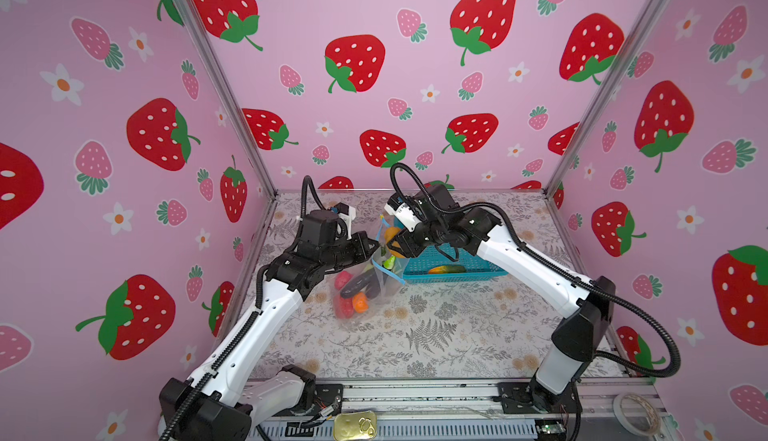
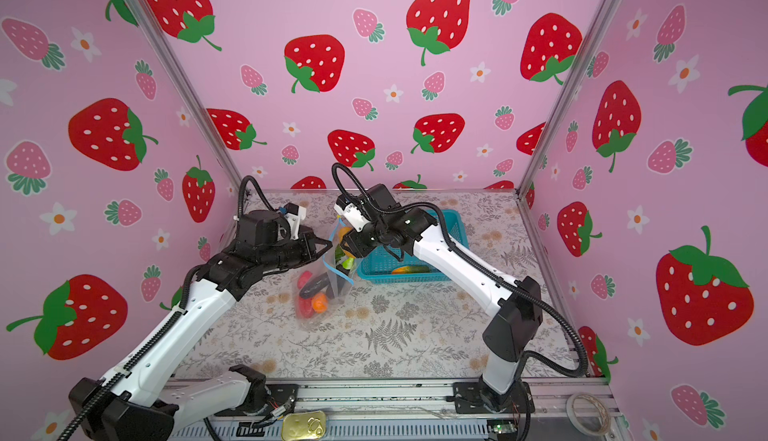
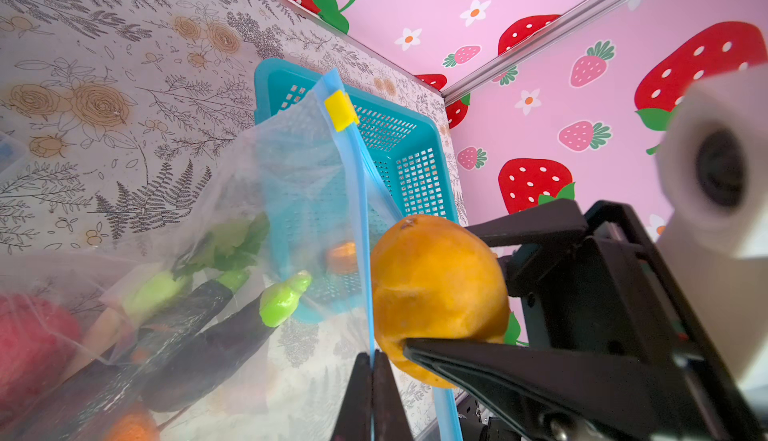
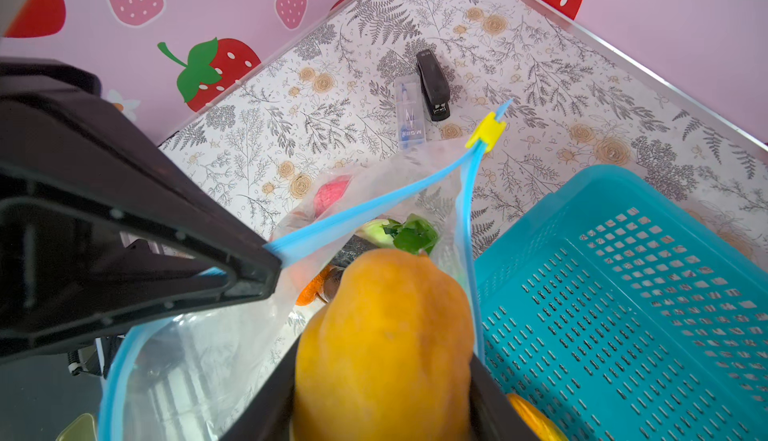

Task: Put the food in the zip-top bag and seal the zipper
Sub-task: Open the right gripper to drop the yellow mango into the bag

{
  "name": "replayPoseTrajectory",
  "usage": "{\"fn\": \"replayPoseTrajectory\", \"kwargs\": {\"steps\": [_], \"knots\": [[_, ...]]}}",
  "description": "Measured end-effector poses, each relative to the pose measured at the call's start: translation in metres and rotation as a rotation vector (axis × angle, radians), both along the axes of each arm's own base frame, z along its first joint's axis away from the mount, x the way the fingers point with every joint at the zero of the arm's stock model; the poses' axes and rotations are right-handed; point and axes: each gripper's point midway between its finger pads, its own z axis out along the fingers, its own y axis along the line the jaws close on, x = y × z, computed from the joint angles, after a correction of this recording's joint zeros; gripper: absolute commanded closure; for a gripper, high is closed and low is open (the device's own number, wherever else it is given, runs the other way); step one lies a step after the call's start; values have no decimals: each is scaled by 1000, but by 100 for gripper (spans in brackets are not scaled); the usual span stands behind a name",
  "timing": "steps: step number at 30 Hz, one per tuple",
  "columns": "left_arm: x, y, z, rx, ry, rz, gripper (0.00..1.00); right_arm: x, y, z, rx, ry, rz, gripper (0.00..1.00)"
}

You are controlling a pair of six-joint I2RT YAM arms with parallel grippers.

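The zip-top bag (image 1: pixel 365 289) lies mid-table, its mouth held up and open. My left gripper (image 3: pixel 371 360) is shut on the light-blue zipper (image 3: pixel 360 194) strip, well away from the yellow slider (image 3: pixel 340 110). My right gripper (image 4: pixel 382 397) is opening around a yellow-orange piece (image 4: pixel 382 326) of the food, hanging at the bag's mouth between the two zipper strips. Inside the bag I see dark eggplants (image 3: pixel 208 335), a red lump (image 1: pixel 343 279), an orange (image 1: pixel 360 302) and green leafy pieces (image 4: pixel 411 235). In both top views the grippers (image 2: pixel 330 245) nearly meet above the bag.
A teal basket (image 1: pixel 465 270) stands right beside the bag and holds a green-orange cucumber (image 1: pixel 446 269). A black stapler (image 4: pixel 434 86) and a small clear box (image 4: pixel 409 115) lie behind the bag. A tin (image 1: pixel 355 426) and a tape roll (image 1: pixel 638 412) sit on the front rail.
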Motion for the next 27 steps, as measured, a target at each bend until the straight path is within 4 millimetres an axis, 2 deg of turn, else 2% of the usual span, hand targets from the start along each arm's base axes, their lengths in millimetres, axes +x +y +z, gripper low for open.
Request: {"fn": "replayPoseTrajectory", "kwargs": {"steps": [3,5,13,27], "knots": [[0,0,0,0,-1,0,100,1,1,-6,-14,9,1,49],[0,0,0,0,-1,0,100,1,1,-9,-19,13,0,44],[0,0,1,0,-1,0,100,1,-1,-12,-34,15,-1,36],[0,0,1,0,-1,0,100,2,-2,-12,-39,9,-8,31]]}}
